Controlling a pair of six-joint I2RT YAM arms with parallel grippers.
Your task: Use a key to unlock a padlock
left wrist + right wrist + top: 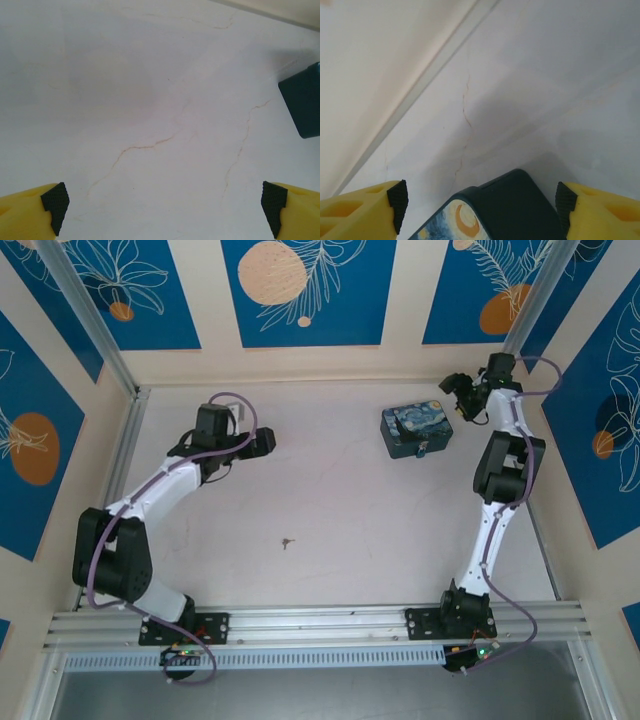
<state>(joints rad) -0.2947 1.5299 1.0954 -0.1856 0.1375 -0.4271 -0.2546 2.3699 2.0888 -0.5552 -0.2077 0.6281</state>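
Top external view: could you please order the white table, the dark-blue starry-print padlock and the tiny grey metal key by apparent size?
1. white table
2. dark-blue starry-print padlock
3. tiny grey metal key

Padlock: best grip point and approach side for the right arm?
Grip the padlock across its dark-blue side walls, from the far end, where the right gripper stands open astride a corner. The walls look flat and parallel, and its keyhole fitting faces the near side, so it likely stays clear.

Key (288, 541) a speck; padlock (510, 205) bottom-cropped
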